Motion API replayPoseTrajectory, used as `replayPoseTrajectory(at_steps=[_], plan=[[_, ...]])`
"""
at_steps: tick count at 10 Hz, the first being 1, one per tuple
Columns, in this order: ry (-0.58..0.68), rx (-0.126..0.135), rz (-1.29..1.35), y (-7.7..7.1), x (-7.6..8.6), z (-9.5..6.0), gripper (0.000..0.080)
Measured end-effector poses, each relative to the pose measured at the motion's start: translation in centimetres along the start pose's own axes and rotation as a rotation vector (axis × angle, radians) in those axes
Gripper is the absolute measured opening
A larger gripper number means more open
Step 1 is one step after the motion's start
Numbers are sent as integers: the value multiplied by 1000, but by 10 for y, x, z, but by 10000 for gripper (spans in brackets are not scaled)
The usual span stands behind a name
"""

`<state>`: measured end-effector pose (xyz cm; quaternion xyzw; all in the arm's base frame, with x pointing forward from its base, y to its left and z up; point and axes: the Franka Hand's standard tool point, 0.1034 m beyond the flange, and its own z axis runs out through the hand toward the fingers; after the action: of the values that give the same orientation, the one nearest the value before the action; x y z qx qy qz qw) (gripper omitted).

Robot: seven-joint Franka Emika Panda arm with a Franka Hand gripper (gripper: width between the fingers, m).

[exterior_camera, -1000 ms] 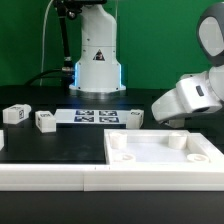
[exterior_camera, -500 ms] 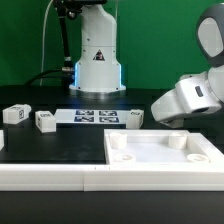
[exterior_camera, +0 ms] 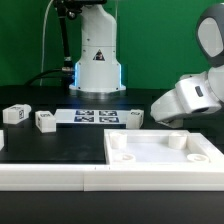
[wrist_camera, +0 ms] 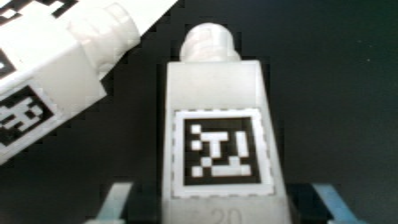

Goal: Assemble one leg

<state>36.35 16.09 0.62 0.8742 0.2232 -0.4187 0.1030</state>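
Seemingly early: the leg (wrist_camera: 221, 131) lies unlifted on the table (wrist_camera: 338, 90), near the far edge of the white tray (exterior_camera: 160, 157), between the gripper's (wrist_camera: 222, 203) closed fingers; lifting and fitting remain.

The thin flat white marker board (exterior_camera: 98, 116) lies mid-table. A small white tagged block (exterior_camera: 44, 121) sits to the exterior view's left of it, and the large white rimmed tray piece (exterior_camera: 165, 158) lies in front, toward the right. The small white blocky leg (wrist_camera: 219, 130) lies between the fingers of my gripper (wrist_camera: 224, 203).
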Motion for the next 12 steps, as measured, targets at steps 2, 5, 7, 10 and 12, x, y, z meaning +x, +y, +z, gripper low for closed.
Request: replayPoseTrajectory(at_steps=[2, 5, 7, 10, 12], plan=[[16, 13, 1, 15, -20, -32, 290], [107, 25, 27, 39, -54, -86, 291], [106, 26, 34, 42, -61, -91, 291], [307, 16, 44, 45, -50, -97, 291], [433, 9, 50, 46, -48, -100, 291]])
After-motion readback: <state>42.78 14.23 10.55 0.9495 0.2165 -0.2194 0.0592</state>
